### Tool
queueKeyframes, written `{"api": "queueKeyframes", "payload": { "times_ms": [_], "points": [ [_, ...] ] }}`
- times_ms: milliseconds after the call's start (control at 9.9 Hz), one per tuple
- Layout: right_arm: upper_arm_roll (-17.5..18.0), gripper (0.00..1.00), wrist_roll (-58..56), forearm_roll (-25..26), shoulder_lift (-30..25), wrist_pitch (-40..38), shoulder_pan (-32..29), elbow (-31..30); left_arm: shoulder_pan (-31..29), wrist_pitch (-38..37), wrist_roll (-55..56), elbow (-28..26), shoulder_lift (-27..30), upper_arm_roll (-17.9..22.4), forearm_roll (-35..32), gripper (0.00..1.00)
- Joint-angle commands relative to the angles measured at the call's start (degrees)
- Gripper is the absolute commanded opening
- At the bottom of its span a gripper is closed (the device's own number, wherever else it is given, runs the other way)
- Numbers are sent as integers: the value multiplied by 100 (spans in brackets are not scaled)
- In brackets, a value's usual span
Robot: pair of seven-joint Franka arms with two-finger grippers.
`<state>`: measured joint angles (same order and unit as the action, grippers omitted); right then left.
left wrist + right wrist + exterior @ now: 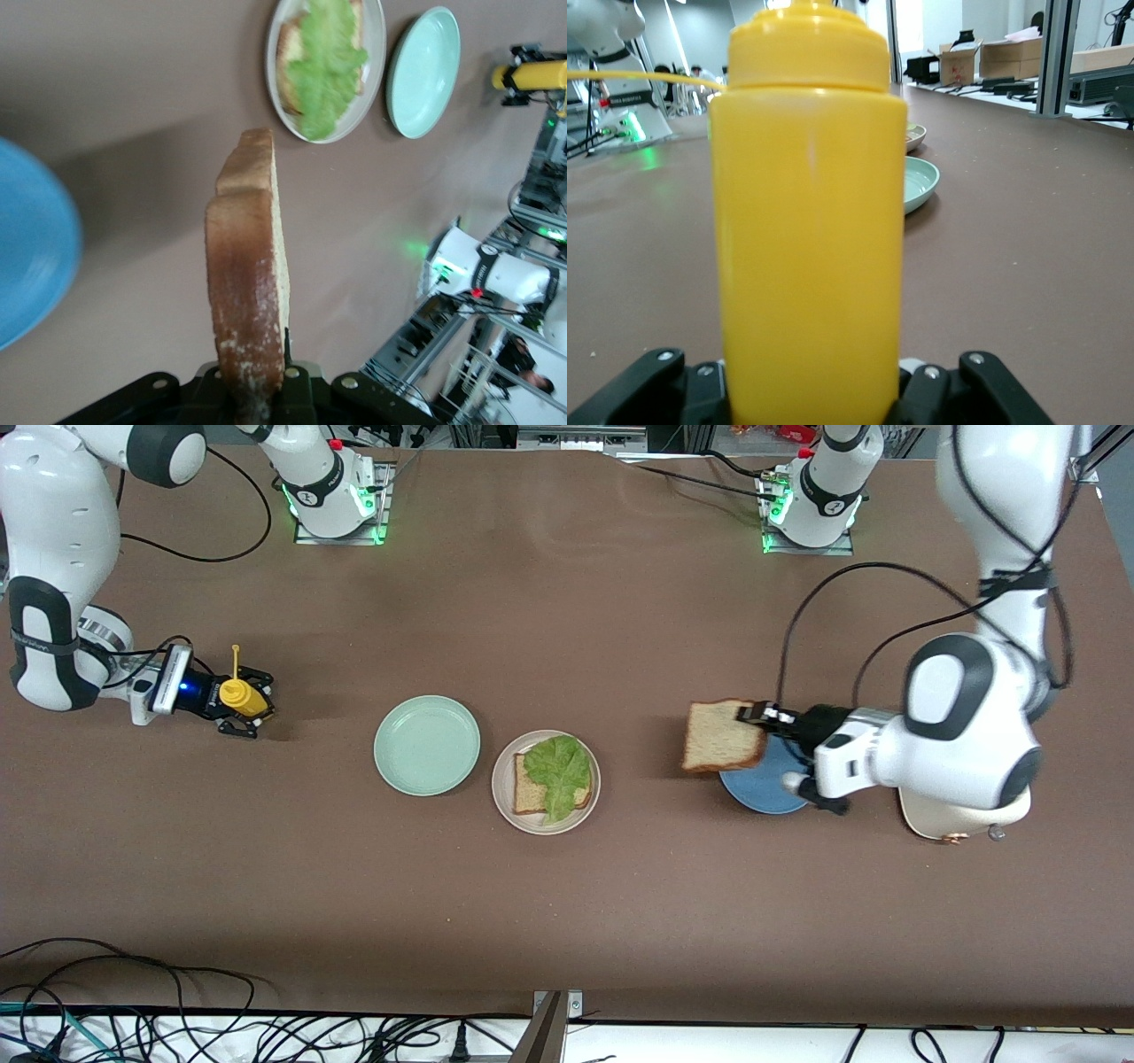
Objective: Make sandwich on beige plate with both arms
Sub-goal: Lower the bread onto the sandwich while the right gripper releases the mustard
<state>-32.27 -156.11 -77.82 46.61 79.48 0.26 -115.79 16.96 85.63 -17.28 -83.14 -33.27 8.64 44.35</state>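
Brown tabletop fills the front view, with the beige plate just below centre of the frame; on it lies one bread slice, flat, under a ruffled lettuce leaf whose long axis runs from the upper part of the plate down toward its lower rim. A pale mint-green plate sits just beside it, toward the right arm's end of the table. At centre right of the frame the left gripper, reaching in from the frame's right edge, is pinched onto one edge of a second bread slice, held in the air over the blue plate and the bare table next to it; the slice's broad face shows to the front camera and its free end points toward the beige plate. In the left wrist view the same slice appears edge-on, crust outward, standing straight out from the fingers. At the middle left of the front view the right gripper is clamped around a yellow squeeze bottle held roughly upright just above the table, its thin nozzle pointing up. A cream-coloured object shows partly under the left arm.
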Motion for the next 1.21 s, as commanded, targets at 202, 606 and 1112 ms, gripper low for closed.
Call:
{"api": "queueKeyframes", "payload": {
  "times_ms": [202, 606, 1112],
  "points": [
    [634, 0, -350, -163, 577, -311, -623, 417, 711, 874, 49, 9, -161, 6, 933, 0],
    [643, 82, -289, -199, 560, -319, -685, 417, 1370, 2007, 58, 9, -513, 6, 2022, 0],
    [530, 100, 62, 282, 516, -671, -1140, 749, 1942, 3510, 58, 79, -1040, 6, 3130, 0]
  ]
}}
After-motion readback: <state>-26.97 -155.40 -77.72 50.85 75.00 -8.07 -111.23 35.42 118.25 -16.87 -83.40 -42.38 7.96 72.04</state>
